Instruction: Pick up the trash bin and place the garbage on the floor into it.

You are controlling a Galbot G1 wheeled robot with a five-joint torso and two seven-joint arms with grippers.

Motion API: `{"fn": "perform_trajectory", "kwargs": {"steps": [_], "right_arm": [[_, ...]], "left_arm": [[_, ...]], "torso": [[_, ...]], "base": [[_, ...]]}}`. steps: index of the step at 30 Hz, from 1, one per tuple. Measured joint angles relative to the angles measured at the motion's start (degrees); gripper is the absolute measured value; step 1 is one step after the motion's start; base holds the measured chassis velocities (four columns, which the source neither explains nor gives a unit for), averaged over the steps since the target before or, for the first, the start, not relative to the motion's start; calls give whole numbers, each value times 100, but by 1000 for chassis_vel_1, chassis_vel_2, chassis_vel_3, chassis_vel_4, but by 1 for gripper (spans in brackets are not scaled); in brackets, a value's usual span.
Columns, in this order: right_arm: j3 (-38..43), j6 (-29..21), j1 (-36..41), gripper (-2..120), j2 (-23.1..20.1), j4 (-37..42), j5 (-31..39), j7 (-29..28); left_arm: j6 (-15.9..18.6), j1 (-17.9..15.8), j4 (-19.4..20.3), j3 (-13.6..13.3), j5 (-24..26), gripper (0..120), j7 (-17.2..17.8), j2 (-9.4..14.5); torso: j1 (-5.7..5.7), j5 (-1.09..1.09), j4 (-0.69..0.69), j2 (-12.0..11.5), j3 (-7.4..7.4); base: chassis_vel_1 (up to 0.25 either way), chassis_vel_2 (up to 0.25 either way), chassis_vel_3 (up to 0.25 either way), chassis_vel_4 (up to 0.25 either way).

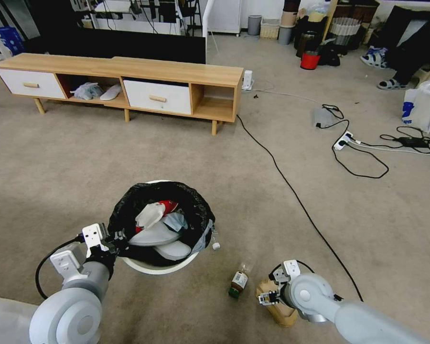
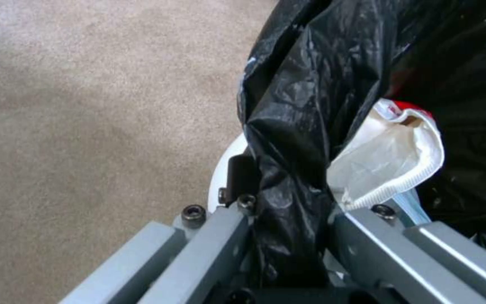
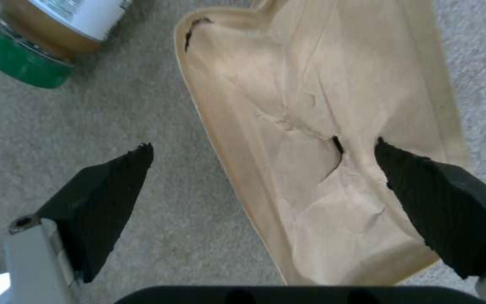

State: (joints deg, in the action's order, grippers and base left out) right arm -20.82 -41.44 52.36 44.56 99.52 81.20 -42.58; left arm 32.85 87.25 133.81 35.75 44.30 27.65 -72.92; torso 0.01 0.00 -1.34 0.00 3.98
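The left claw (image 1: 111, 242) is clamped on the near-left rim of the trash bin (image 1: 158, 266), which stands on the floor (image 1: 81, 157). To the right, the right claw (image 1: 268, 298) hangs spread apart over the tan box (image 3: 333, 126), beside the green-capped bottle (image 1: 238, 282).

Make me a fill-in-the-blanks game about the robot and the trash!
1. The left gripper is clamped on the round white trash bin's ____ bag-covered rim.
2. The right gripper is open, one finger above the torn ____ box.
3. The small bottle lying beside that box has a ____ cap.

Missing words: black; tan; green
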Motion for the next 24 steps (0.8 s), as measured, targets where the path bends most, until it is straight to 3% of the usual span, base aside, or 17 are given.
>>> {"fn": "perform_trajectory", "kwargs": {"steps": [24], "right_arm": [[246,107,173,100,64,-569,-691,315]], "left_arm": [[-27,30,23,53,1,1,-11,-46]], "torso": [[0,1,0,0,0]], "base": [[0,0,0,0]]}}
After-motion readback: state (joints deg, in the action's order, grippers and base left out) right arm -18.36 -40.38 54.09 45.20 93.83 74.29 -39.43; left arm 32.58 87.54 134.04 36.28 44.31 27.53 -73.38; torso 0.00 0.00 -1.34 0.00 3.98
